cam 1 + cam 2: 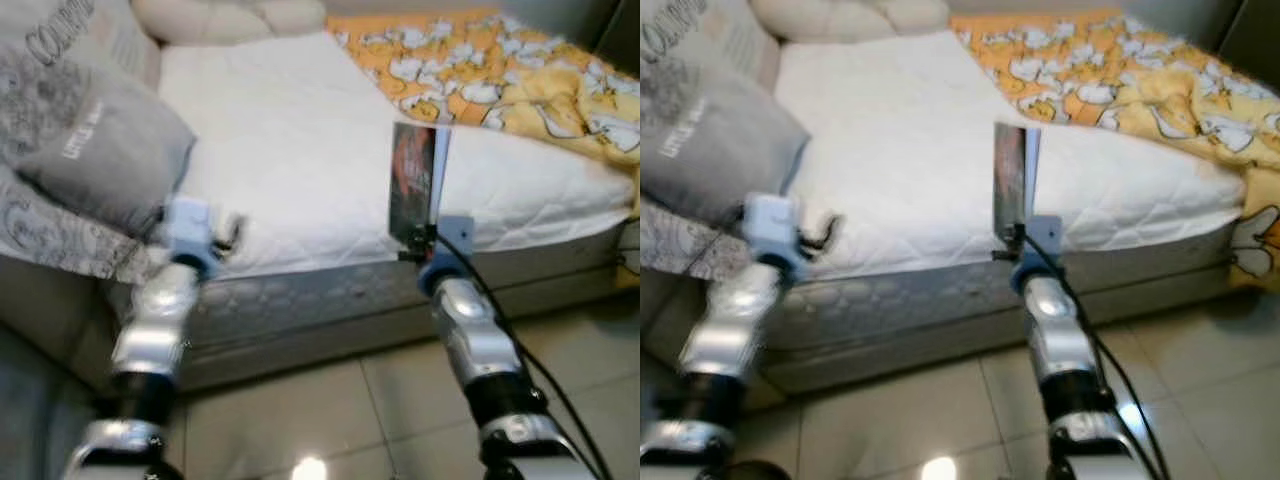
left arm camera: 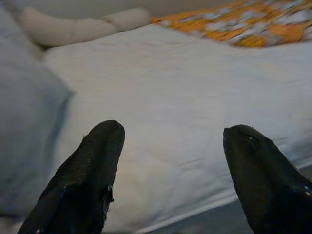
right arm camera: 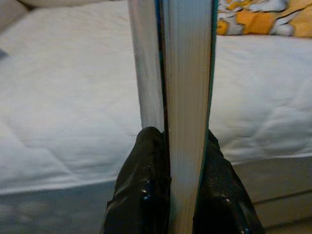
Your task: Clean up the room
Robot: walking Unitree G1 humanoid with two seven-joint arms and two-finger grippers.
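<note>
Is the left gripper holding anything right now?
No, the left gripper is open, its black fingers spread over the white quilted mattress.

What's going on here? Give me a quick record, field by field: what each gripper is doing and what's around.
right gripper: shut on a book, held upright in front of the bed's edge
left gripper: open, holding nothing, at the mattress edge
bed: white mattress, bare in the middle
blanket: orange and yellow blanket on the far right side
pillows: grey pillow at left
floor: tiled floor
</note>
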